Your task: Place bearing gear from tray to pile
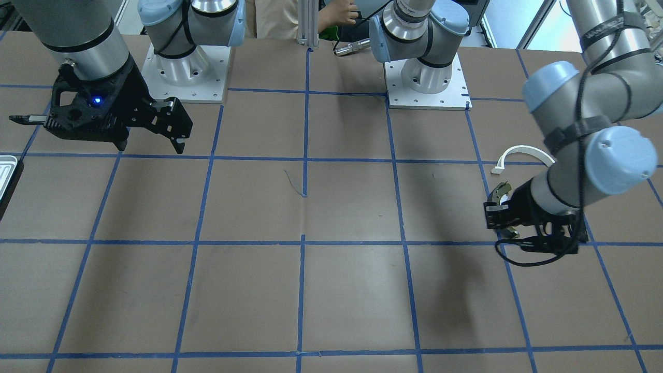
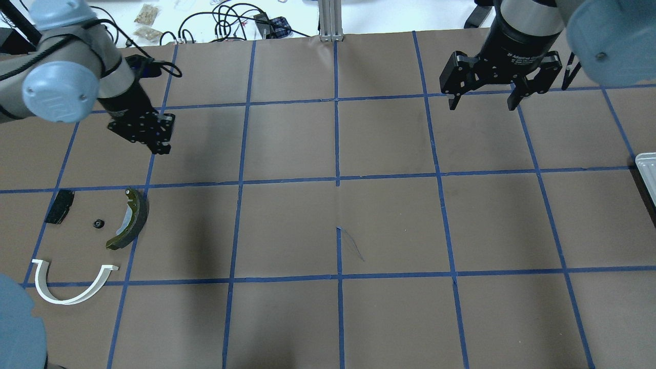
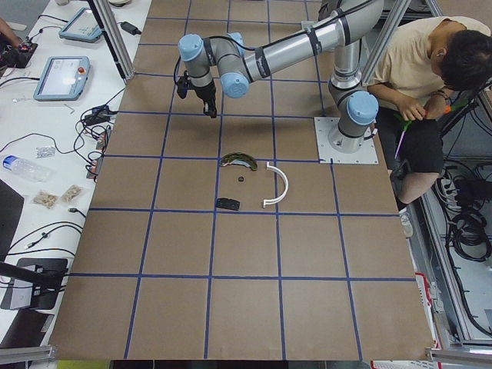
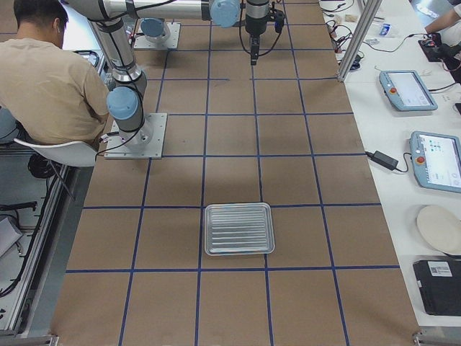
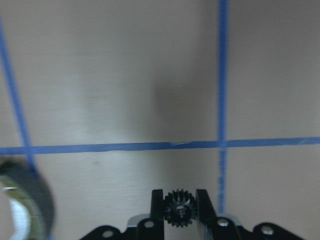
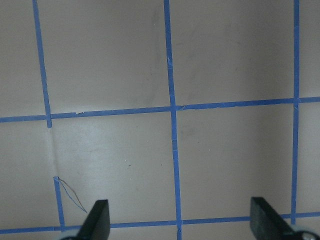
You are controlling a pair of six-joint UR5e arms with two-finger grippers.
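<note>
My left gripper (image 2: 159, 145) is shut on a small black toothed bearing gear (image 5: 176, 208), which shows between the fingertips in the left wrist view. It hangs above the table, just beyond the pile. The pile holds a dark olive brake shoe (image 2: 130, 219), a white half-ring bracket (image 2: 72, 293), a black pad (image 2: 59, 206) and a small black round part (image 2: 98, 223). The silvery tray (image 4: 239, 228) lies at the table's right end, its corner visible in the overhead view (image 2: 647, 165). My right gripper (image 2: 482, 102) is open and empty, well above the table.
Brown table with a blue tape grid. The arm bases (image 1: 184, 72) stand at the robot's side. A seated person (image 3: 430, 84) is beside the table near the bases. Cables and tablets lie on the side bench (image 3: 61, 77).
</note>
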